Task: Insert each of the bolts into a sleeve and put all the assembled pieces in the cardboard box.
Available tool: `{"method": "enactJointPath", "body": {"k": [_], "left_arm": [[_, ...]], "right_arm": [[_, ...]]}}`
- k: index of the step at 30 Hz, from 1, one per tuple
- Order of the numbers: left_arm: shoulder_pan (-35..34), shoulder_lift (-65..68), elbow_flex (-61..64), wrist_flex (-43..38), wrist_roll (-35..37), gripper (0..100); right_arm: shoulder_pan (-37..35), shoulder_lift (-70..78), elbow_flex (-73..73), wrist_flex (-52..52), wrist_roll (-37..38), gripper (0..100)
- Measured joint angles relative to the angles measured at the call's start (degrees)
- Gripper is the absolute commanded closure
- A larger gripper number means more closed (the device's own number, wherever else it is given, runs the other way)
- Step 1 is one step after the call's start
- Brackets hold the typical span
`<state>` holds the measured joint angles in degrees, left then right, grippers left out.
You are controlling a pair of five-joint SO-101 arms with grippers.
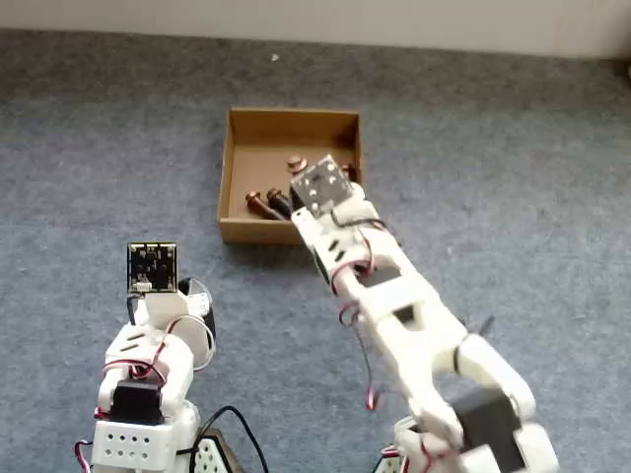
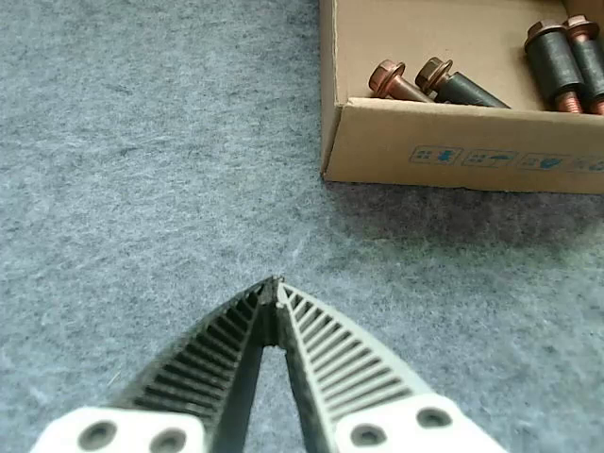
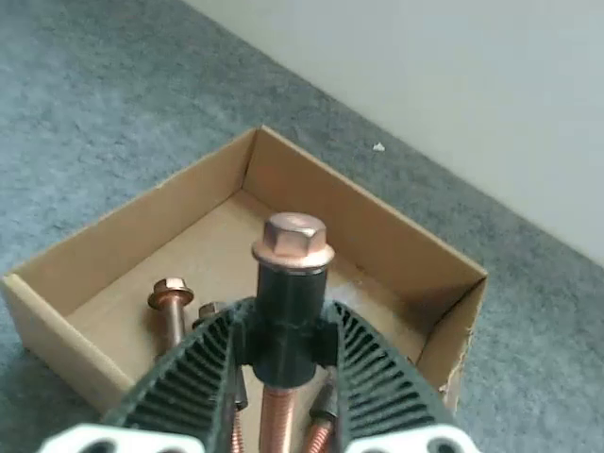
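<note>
Copper-coloured bolt (image 3: 293, 243) in black sleeve (image 3: 289, 294): rigid, probably heavy, slick. The right gripper (image 3: 286, 328) clamps its fingers (image 3: 203, 370) on the sleeve above the cardboard box (image 3: 370, 215); the left gripper (image 2: 276, 289) has fingers together.

The cardboard box (image 2: 377, 142) bears blue pictograms (image 2: 500, 159) — no words.

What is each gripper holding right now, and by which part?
The right gripper holds a bolt fitted in a black sleeve, jaws clamped on the sleeve, over the cardboard box. The left gripper is shut on nothing.
</note>
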<state>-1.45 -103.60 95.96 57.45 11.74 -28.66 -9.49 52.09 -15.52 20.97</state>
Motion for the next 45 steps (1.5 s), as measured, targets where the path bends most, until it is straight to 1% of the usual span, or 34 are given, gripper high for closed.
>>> {"method": "enactJointPath", "body": {"k": [2, 5, 7, 15, 19, 21, 23, 24, 31, 40, 45], "left_arm": [[0.0, 0.0, 0.0, 0.0, 0.0, 99], [0.0, 0.0, 0.0, 0.0, 0.0, 99], [0.0, 0.0, 0.0, 0.0, -0.1, 99], [0.0, 0.0, 0.0, 0.0, -0.1, 99], [0.0, 0.0, 0.0, 0.0, -0.1, 99], [0.0, 0.0, 0.0, 0.0, -0.1, 99], [0.0, 0.0, 0.0, 0.0, -0.1, 99], [0.0, 0.0, 0.0, 0.0, -0.1, 99], [0.0, 0.0, 0.0, 0.0, -0.1, 99], [0.0, 0.0, 0.0, 0.0, -0.1, 99], [0.0, 0.0, 0.0, 0.0, -0.1, 99]], "right_arm": [[1.2, 5.2, -3.3, -0.1, 0.0, 98.5], [2.2, 10.8, -6.4, -0.1, 0.0, 91.8], [2.2, 12.0, -6.9, -0.1, 0.0, 88.3], [2.1, 10.2, -8.1, -0.6, 0.0, 88.2], [2.1, 2.8, -3.8, -0.6, 0.0, 89.0], [1.9, -2.4, 0.4, -0.6, 0.0, 93.0], [0.5, -8.0, 4.8, -0.6, 0.0, 99.0], [-0.3, -10.9, 7.1, -0.6, 0.0, 99.8], [-1.1, -30.0, 20.7, -0.6, 0.0, 99.3], [-1.1, -50.2, 36.1, -0.6, 0.0, 99.3], [1.1, -60.3, 42.6, -0.6, 0.0, 99.3]]}}
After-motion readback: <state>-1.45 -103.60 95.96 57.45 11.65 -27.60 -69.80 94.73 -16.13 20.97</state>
